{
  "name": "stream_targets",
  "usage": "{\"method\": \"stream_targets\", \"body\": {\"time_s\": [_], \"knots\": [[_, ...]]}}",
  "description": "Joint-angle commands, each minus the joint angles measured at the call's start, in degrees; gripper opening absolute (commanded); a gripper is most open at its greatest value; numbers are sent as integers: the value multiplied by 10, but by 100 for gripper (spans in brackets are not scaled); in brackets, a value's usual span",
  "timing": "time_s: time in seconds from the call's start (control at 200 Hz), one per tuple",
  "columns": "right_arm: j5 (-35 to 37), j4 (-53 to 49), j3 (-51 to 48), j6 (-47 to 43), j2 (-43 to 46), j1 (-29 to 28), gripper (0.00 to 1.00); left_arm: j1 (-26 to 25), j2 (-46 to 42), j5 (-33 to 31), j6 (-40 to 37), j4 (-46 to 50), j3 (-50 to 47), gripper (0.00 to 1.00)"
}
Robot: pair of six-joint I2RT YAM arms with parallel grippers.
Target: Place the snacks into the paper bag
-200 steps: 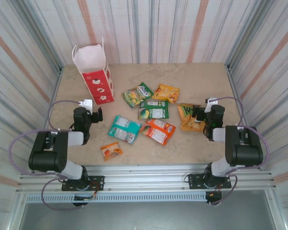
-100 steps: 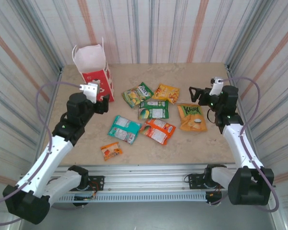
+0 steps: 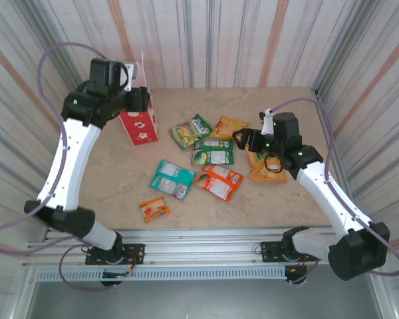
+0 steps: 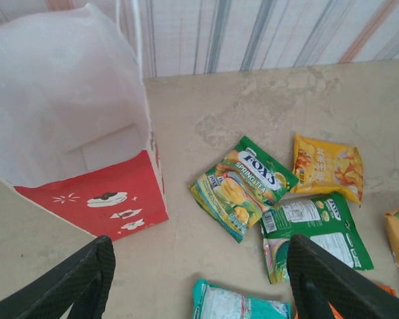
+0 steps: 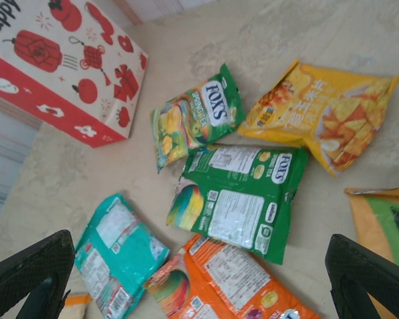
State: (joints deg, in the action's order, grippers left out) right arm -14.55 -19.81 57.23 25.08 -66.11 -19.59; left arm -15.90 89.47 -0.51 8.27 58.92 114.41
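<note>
Beige tabletop (image 3: pixel 279 100): scattered snacks (image 3: pixel 213 151), paper bag (image 3: pixel 141 126)

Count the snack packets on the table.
7: green and yellow at the back, dark green centre, teal, orange, small orange nearest, yellow-green partly under the right arm. More may hide.

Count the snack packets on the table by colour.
Green packets: 2
Yellow packet: 1
Orange packets: 3
Teal packet: 1
Total: 7
</note>
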Motion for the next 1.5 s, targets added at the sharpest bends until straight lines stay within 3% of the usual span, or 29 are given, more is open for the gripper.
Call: {"method": "stream_targets", "body": {"time_s": [0.0, 0.225, 0.546, 1.263, 1.493], "knots": [[20, -7, 20, 36, -11, -20, 99, 26, 62, 53, 13, 115, 84, 71], [24, -7, 28, 36, -30, -39, 99, 48, 214, 103, -10, 185, 240, 65], [26, -9, 28, 40, -37, -59, 99, 67, 319, 78, -34, 161, 305, 62], [19, -9, 39, 32, -66, -69, 99, 63, 246, 113, -61, 30, 269, 65], [19, -9, 39, 32, -68, -73, 99, 64, 279, 71, -57, 34, 288, 66]]}}
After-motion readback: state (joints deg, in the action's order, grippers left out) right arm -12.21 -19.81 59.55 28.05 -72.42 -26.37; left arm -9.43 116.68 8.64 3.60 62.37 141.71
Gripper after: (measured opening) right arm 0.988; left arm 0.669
